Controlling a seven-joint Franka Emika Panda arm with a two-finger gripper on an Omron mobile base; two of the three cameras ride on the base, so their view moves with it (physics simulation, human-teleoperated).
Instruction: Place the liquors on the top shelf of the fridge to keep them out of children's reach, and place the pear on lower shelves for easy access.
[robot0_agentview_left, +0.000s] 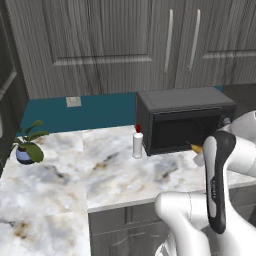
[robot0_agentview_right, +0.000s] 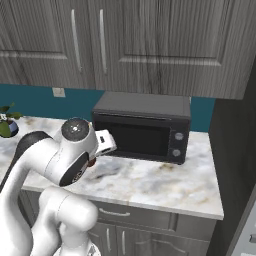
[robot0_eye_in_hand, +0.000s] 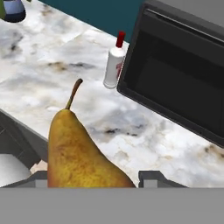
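Left base view: white bottle with a red cap (robot0_agentview_left: 137, 143) stands upright on the marble counter (robot0_agentview_left: 75, 175) just left of the black microwave (robot0_agentview_left: 185, 120), a small potted plant (robot0_agentview_left: 27, 146) sits far left, and my white arm rises at lower right with the pear's tip (robot0_agentview_left: 196, 148) poking out beside it. Right base view: my arm crosses in front of the microwave (robot0_agentview_right: 145, 127) and I cannot tell my jaws there. Hand view: my gripper (robot0_eye_in_hand: 92, 177) is clenched on the pear (robot0_eye_in_hand: 74, 153), fingertips (robot0_eye_in_hand: 151, 177) flanking it, stem up, above the counter edge with the bottle (robot0_eye_in_hand: 114, 65) beyond.
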